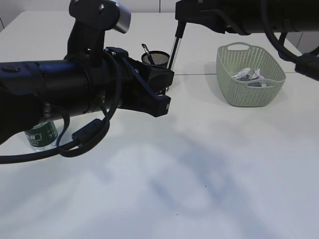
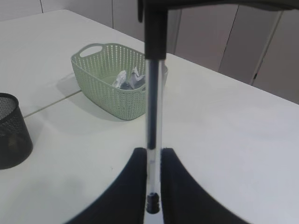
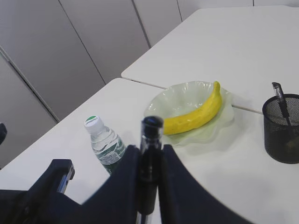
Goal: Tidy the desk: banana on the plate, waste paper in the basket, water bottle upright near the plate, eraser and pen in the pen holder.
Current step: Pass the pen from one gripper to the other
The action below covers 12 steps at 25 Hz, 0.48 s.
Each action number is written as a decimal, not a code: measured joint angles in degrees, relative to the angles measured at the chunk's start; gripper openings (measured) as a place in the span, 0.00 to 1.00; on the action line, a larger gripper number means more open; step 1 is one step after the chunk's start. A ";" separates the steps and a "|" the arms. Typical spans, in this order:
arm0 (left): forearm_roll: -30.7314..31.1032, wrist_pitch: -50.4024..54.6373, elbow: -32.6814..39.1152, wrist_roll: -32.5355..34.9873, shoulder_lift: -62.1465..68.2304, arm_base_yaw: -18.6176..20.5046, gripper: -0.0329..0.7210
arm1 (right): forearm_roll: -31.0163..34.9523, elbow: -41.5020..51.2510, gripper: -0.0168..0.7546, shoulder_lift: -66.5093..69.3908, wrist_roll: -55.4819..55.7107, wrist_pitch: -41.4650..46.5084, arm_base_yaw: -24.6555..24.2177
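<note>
We see both grippers, left [image 2: 153, 186] and right [image 3: 150, 163], clamped narrowly on one upright pen [image 2: 153, 116]. The pen is held well above the table.

Looked like an office or a lab set up as a desk scene. Stood on plain white worktops [image 1: 224, 164] pushed edge to edge, seam visible beyond the left fingers [image 2: 135, 177]. Backed by pale grey flat panels [image 3: 70, 56], cabinet or partition fronts, past the right fingers [image 3: 168, 172]. Carried desk items: a black mesh pen holder [image 3: 282, 135] to the right of the right fingers, a pale green plastic basket [image 2: 117, 79] with crumpled paper [image 2: 128, 79] behind the left fingers. Nothing domestic among the furnishings; bare, evenly lit.
</note>
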 joint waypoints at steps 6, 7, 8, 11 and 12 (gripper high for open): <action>0.24 0.21 0.00 0.00 0.00 0.00 0.26 | -0.19 0.00 0.10 0.00 -1.27 -0.69 0.00; 0.24 0.21 0.00 0.00 0.00 0.00 0.31 | -0.19 0.00 0.10 0.00 -1.41 -0.69 0.00; 0.34 0.25 0.00 0.00 0.00 0.00 0.35 | -0.24 0.00 0.10 0.00 -1.56 -0.83 0.00; 0.67 1.30 0.00 0.00 0.00 0.00 0.44 | -0.33 0.00 0.10 0.00 -1.80 -0.83 0.00; 1.06 1.99 0.00 0.00 0.00 0.00 0.47 | -0.33 0.00 0.10 0.00 -1.91 -0.83 0.00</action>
